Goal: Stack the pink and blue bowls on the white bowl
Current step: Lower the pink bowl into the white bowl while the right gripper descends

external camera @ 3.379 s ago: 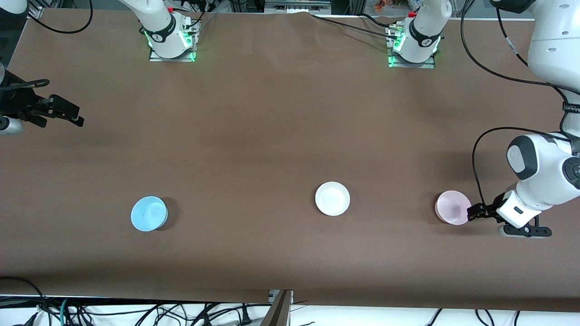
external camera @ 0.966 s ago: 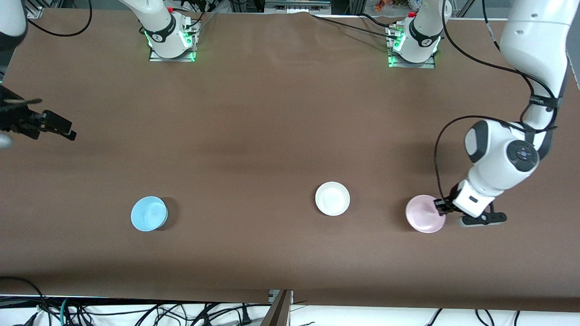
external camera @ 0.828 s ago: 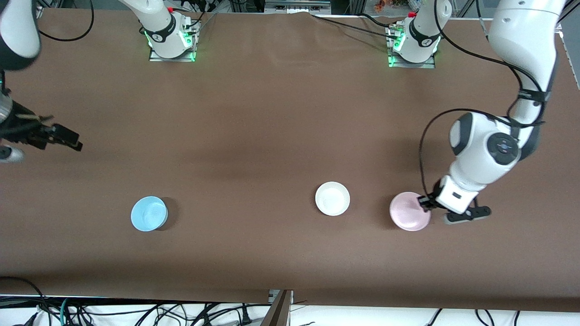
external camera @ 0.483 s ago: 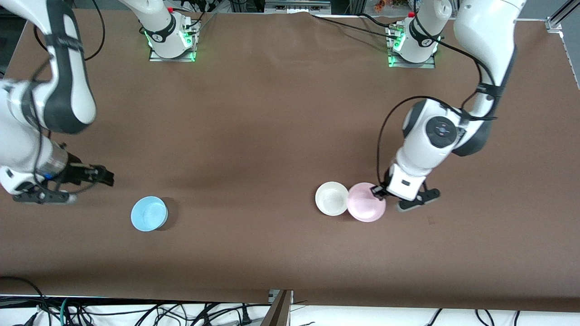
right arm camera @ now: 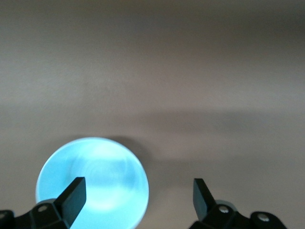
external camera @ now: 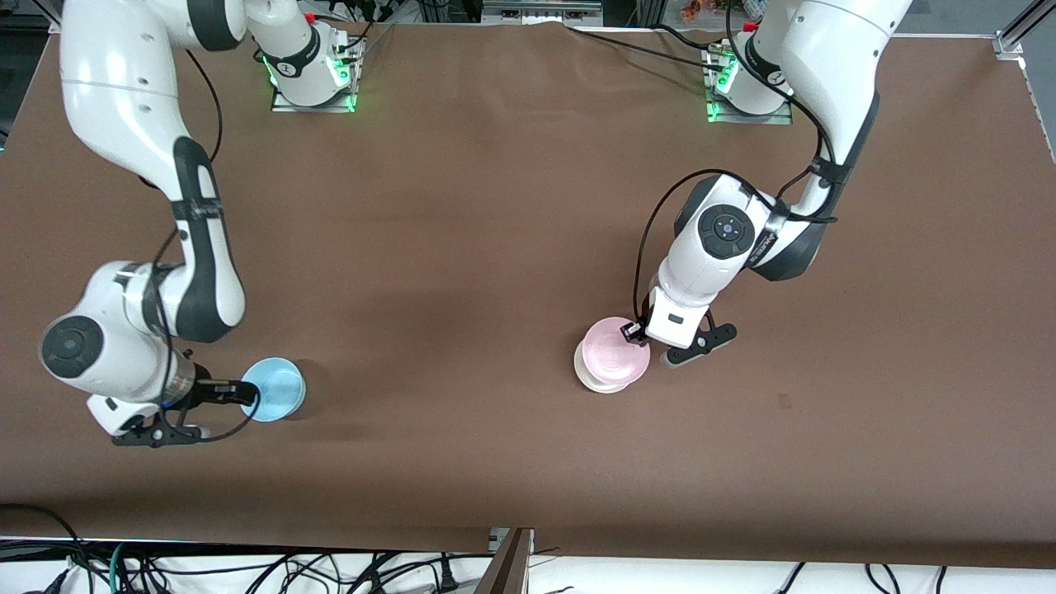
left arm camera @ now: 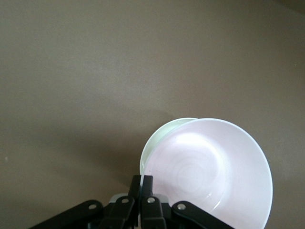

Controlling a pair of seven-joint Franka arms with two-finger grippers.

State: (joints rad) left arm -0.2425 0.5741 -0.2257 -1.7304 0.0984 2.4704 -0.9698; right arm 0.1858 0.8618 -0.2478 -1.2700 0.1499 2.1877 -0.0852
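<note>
Carried across the counter (external camera: 511,247) from the left arm's end, your pink bowl (external camera: 615,353) now hangs directly over the white bowl (external camera: 587,375), where half a second ago it was only alongside it. Your left gripper (external camera: 637,332) is clamped on the pink bowl's rim; in the left wrist view the fingers (left arm camera: 141,183) pinch that rim tight, and a sliver of the white bowl (left arm camera: 164,132) shows beneath the pink bowl (left arm camera: 209,171). Whether the pink bowl already sits in the white one or is just above it cannot be told.

Your right arm has swung in from the counter's edge and its gripper (external camera: 247,390) is now at the blue bowl (external camera: 276,389), which stands toward the right arm's end, well apart from the other two bowls. In the right wrist view the gripper (right arm camera: 138,191) is spread wide, one finger (right arm camera: 74,193) over the blue bowl (right arm camera: 93,181) and the other finger clear of it over bare counter (right arm camera: 190,71); it holds nothing.
</note>
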